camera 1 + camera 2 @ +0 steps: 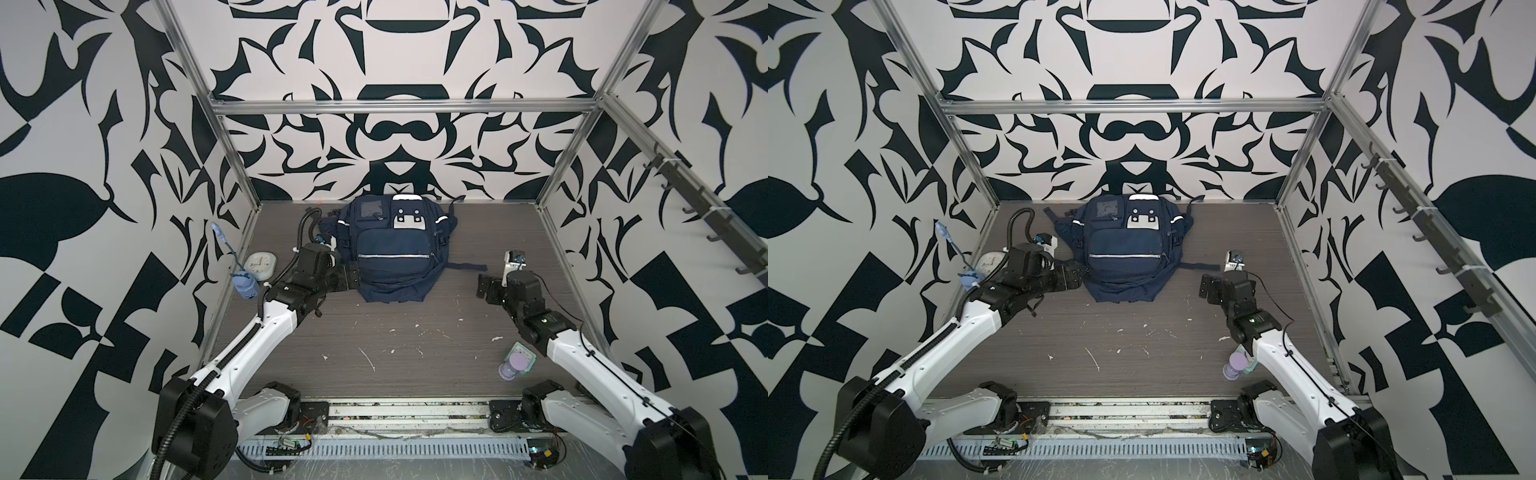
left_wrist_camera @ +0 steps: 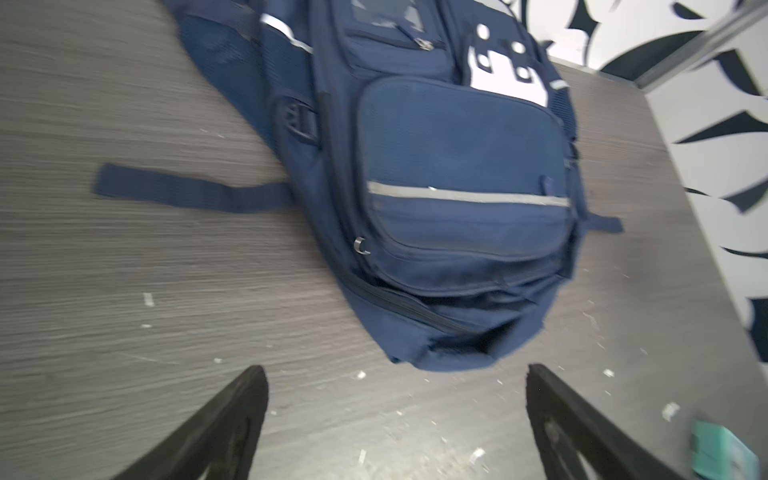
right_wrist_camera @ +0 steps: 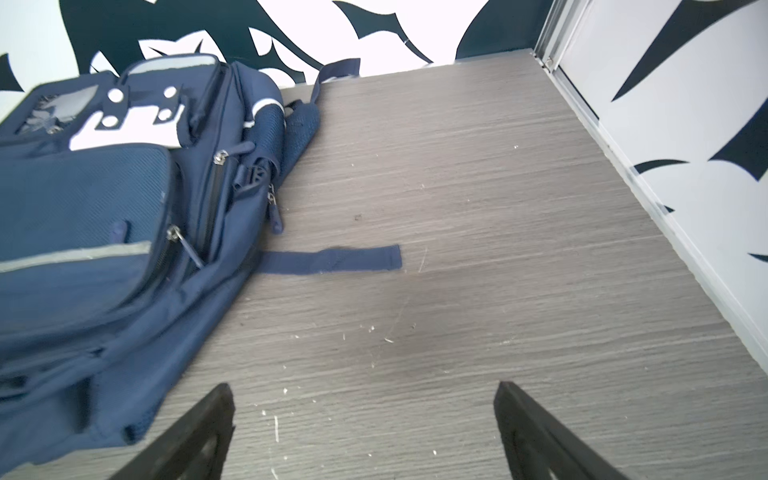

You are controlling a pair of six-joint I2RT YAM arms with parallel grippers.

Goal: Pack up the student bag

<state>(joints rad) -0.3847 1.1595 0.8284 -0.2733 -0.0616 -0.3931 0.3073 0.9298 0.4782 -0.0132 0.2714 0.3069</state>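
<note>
Student bag (image 1: 392, 253): flat on desk (image 1: 415, 345).
Left fingers (image 2: 232, 428): spread, empty, beside bag.
Right fingers (image 3: 536, 436): spread, empty, apart.

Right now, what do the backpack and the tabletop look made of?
The student bag: likely woven synthetic fabric, matte navy; fine weave, mesh sides and limp folds show. The table: probably wood-grain laminate, matte grey; printed streaks, scuffs.

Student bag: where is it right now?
In both top views the student bag lies at the back centre of the table by the rear wall, left end effector beside it, right end effector farther off.
</note>
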